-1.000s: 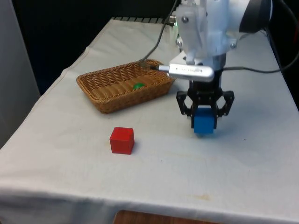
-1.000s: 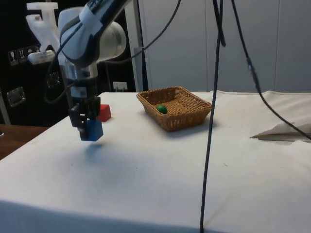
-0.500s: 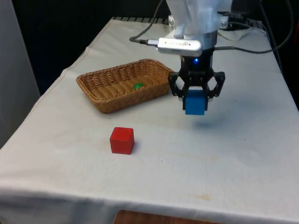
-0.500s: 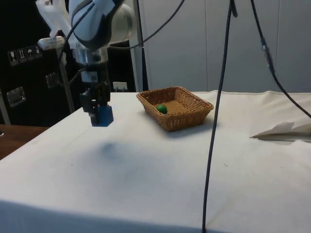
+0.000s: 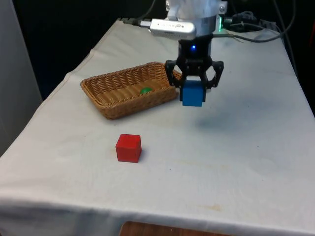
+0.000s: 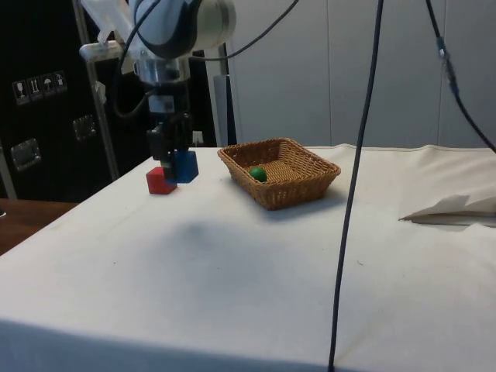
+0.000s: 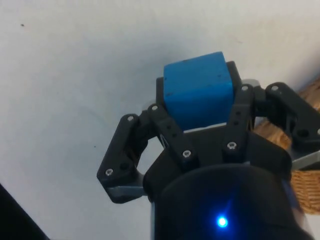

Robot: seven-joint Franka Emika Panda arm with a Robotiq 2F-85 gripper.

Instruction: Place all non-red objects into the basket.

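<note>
We hold blue cube point(image 5: 192, 93) clamped in gripper point(image 5: 193, 90) | lifted, carried toward basket point(image 5: 114, 101) since a second ago, now at its 3 o'clock rim | drop next; red cube point(image 5: 128, 148) stays.

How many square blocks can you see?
2. A blue block is held in the air by the tool, just off the front view's right of the basket. A red block sits on the white cloth, nearer the front camera than the basket.
</note>
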